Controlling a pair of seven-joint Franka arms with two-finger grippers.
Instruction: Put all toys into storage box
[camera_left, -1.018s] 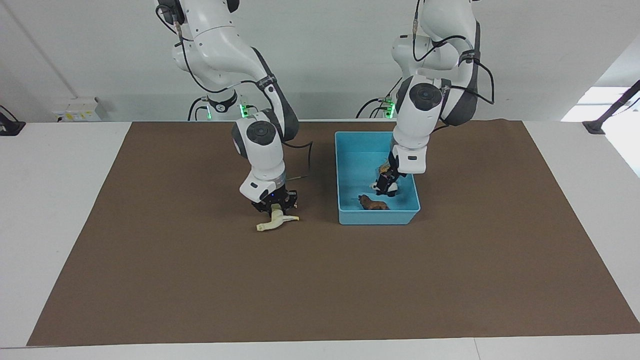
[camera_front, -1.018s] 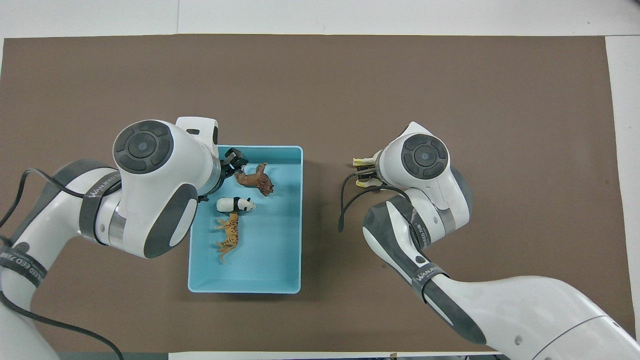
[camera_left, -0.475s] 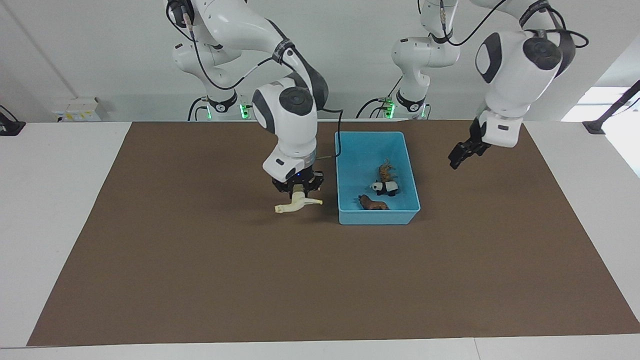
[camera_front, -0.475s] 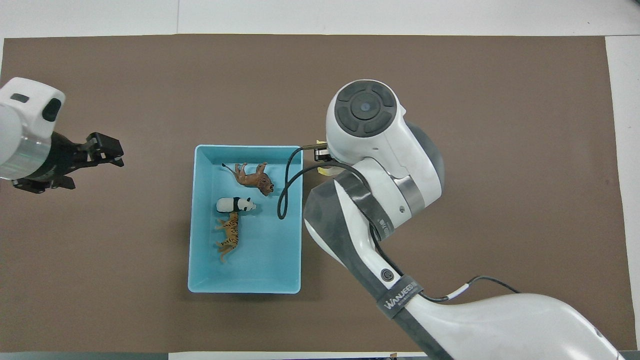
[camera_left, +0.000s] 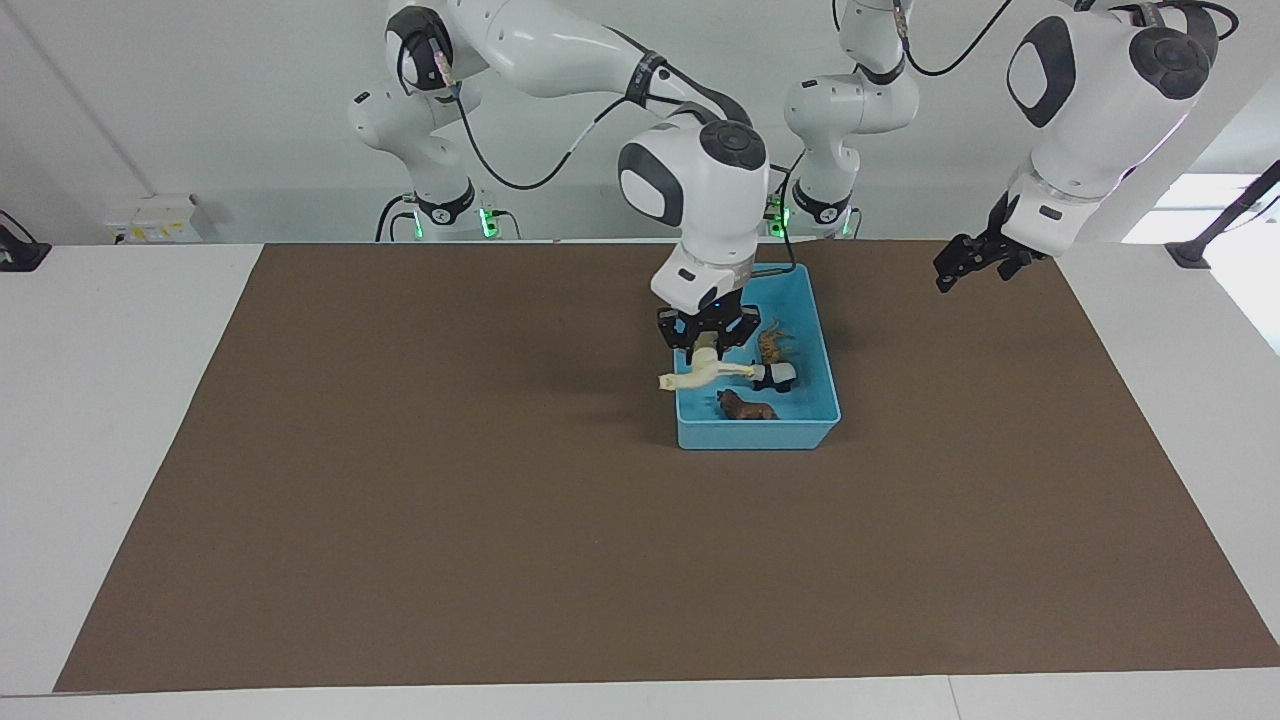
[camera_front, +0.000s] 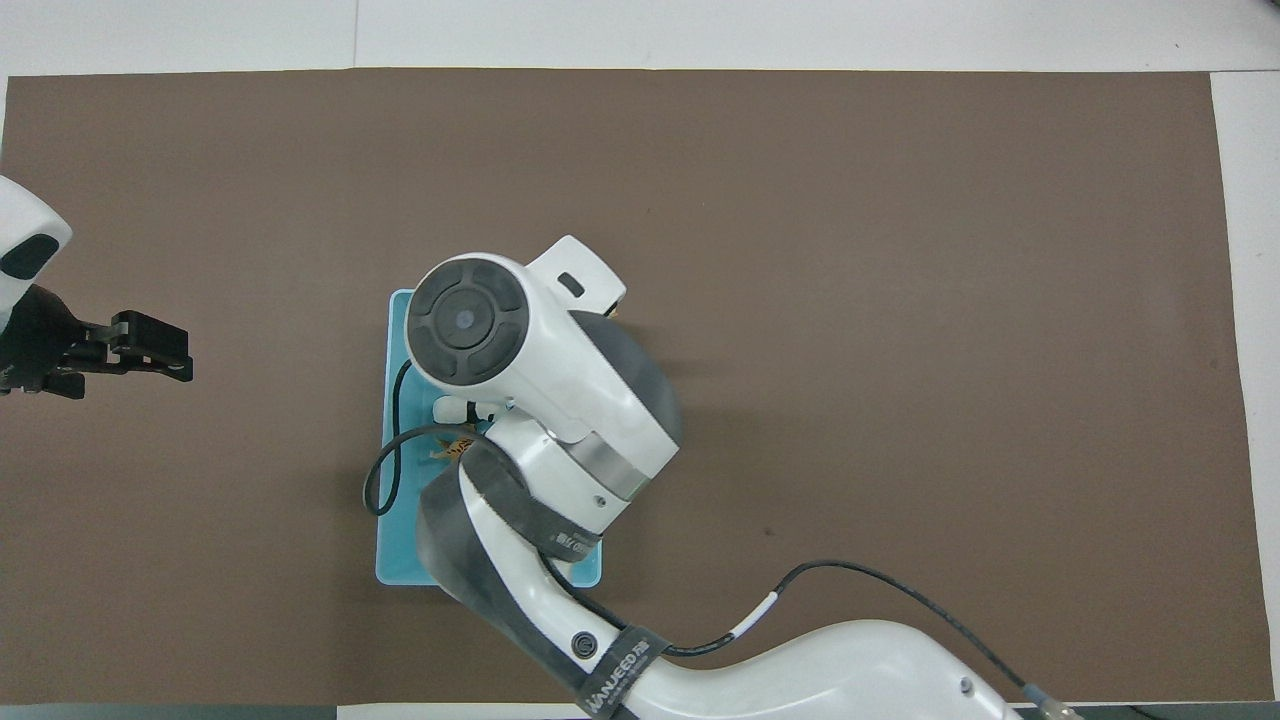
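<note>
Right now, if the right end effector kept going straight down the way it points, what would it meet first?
The right end effector, shut on the cream horse, points down over the storage box. The horse would probably land on the box floor first, beside the panda; depth is unclear.

white desk (camera_left: 120, 400) carries a brown mat (camera_left: 450, 520) covering most of its top, frame centre. light-blue storage box (camera_left: 756, 434) sits directly on the mat, right of centre, upper half of the facing view.
</note>
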